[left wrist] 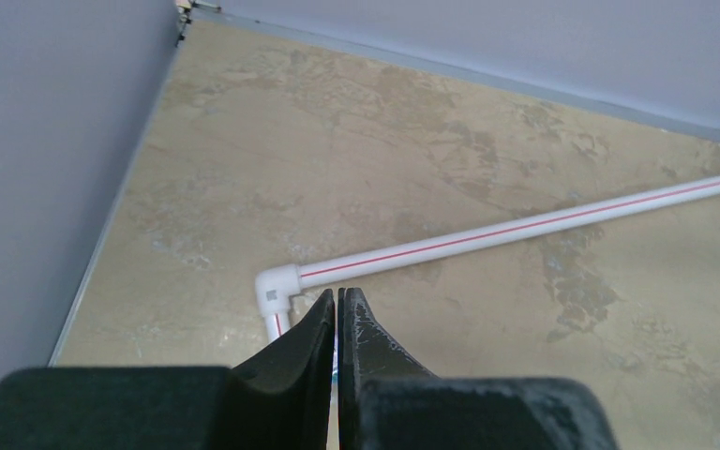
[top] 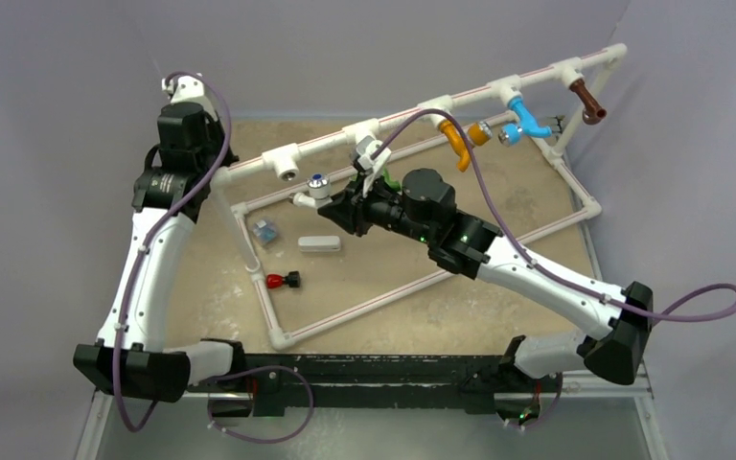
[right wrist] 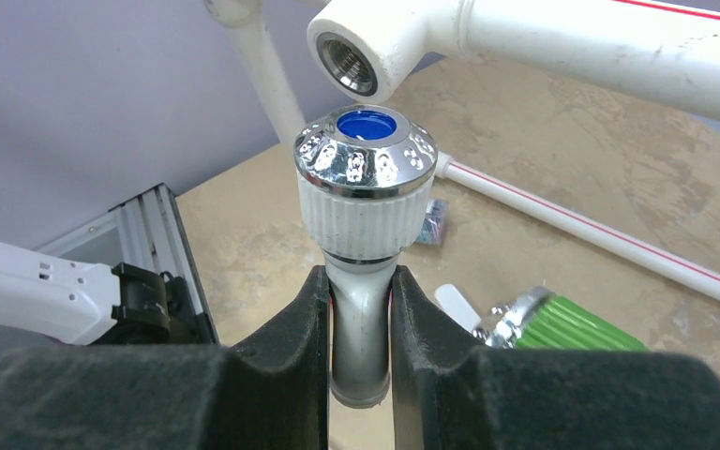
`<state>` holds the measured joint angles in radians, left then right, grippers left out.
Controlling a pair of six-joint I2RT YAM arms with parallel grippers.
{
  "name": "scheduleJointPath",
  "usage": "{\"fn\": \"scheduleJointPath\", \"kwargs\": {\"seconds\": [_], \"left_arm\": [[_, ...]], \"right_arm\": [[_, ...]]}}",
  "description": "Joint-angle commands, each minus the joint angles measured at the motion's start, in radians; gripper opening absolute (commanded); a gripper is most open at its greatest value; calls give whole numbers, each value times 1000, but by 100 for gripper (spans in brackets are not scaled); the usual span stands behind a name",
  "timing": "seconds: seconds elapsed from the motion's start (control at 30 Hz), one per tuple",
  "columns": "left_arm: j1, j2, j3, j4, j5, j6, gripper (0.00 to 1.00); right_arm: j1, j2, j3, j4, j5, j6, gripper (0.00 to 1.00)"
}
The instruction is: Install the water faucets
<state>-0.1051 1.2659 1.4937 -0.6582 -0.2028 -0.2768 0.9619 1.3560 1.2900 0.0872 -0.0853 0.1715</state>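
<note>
My right gripper (right wrist: 358, 281) is shut on the white faucet (right wrist: 366, 187), holding its bent spout. Its silvery round end with a blue centre points up near the open threaded socket (right wrist: 349, 64) of the leftmost T fitting and stands just short of it. From above, the faucet (top: 318, 185) sits just right of that socket (top: 288, 171). Orange (top: 455, 139), blue (top: 527, 120) and brown (top: 589, 101) faucets hang from fittings on the top rail. A green faucet (right wrist: 572, 328) hangs from the top rail beside my right fingers. My left gripper (left wrist: 337, 305) is shut and empty above an elbow (left wrist: 277, 291).
The white pipe frame (top: 422, 287) rings the tan board. Inside it lie a small red-and-black piece (top: 283, 281), a flat white piece (top: 319, 243) and a small clear packet (top: 264, 231). Grey walls stand close on the left, the back and the right.
</note>
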Motion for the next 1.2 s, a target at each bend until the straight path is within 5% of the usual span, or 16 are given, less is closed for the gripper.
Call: {"fn": "scheduleJointPath", "kwargs": {"seconds": [0.0,0.33,0.47,0.67,0.9,1.17], "left_arm": [[-1,-47,-79,66,-59,0,2],[-1,-15,-69,65,76,-24,1],[-1,6,-54,58,109,-29,0],[-3,43,-47,68,112,-35,1],[-17,73,-32,101,87,-52,1],[-25,99,-45,180,116,-82,0]], "right_arm": [[-19,-71,-42,104,67,28,0],[29,12,16,64,-169,-43,0],[106,0,20,59,-129,-58,0],[230,-94,-19,120,117,-11,0],[343,-121,-67,210,625,39,0],[377,-93,-138,466,835,-63,0]]}}
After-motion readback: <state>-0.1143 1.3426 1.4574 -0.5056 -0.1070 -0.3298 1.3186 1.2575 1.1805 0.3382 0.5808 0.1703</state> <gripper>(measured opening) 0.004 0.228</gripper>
